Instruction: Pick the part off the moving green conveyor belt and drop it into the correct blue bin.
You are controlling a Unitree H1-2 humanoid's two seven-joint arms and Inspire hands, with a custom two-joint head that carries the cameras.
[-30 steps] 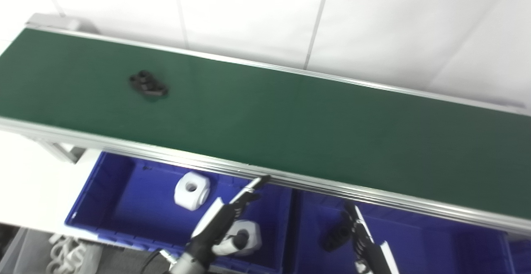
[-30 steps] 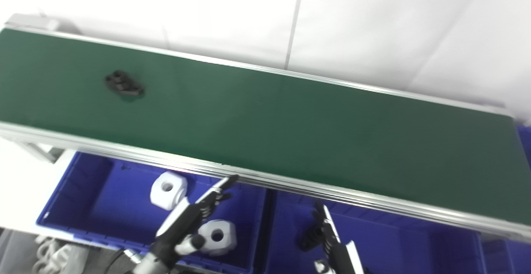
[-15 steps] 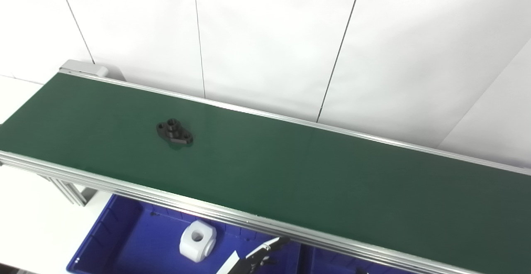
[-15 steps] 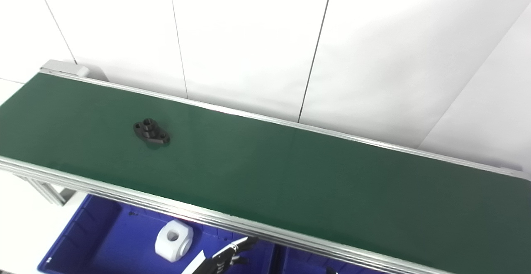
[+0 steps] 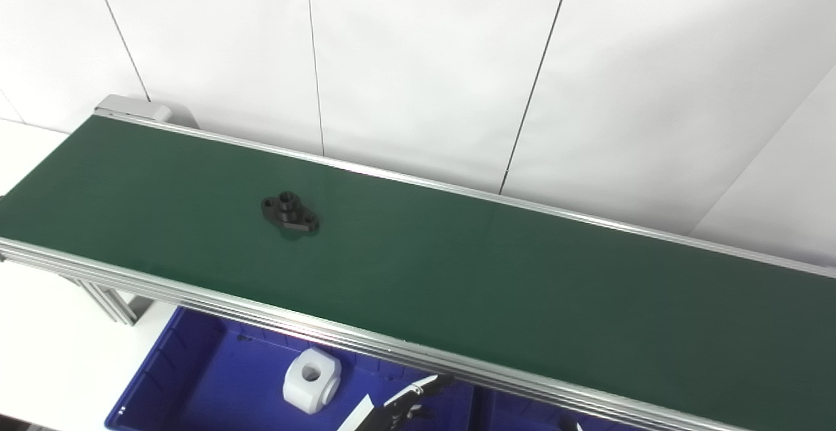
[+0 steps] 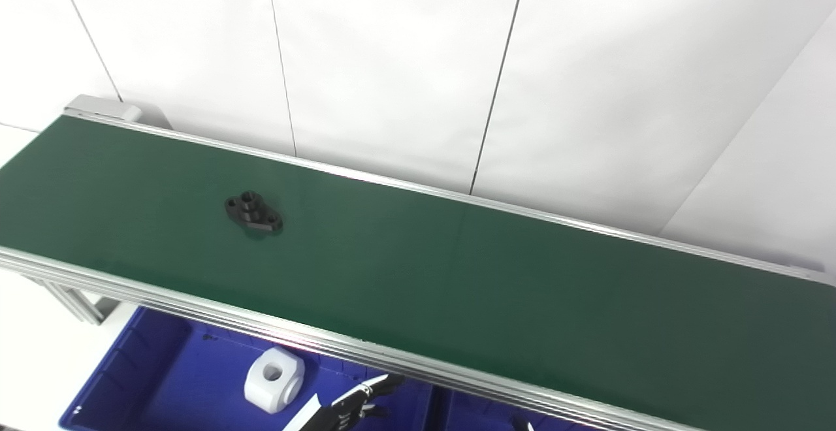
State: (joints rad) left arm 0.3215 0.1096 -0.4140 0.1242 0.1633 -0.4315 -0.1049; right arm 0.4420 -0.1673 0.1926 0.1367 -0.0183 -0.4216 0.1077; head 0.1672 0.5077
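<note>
A black flanged part lies on the left half of the green conveyor belt, away from both hands. Only the fingertips of my left hand show at the bottom edge, below the belt's near rail and over the left blue bin. They are spread apart with nothing in them. A dark tip of my right hand barely enters the picture over the right blue bin. Its state is hidden.
A white block with a round hole rests in the left bin. An aluminium rail runs along the belt's near edge, above the bins. A white panelled wall stands behind the belt.
The camera tilted upward after the earliest frames, so the bins and hands dropped to the bottom edge. In the last half second the black part rode the belt a little to the right.
</note>
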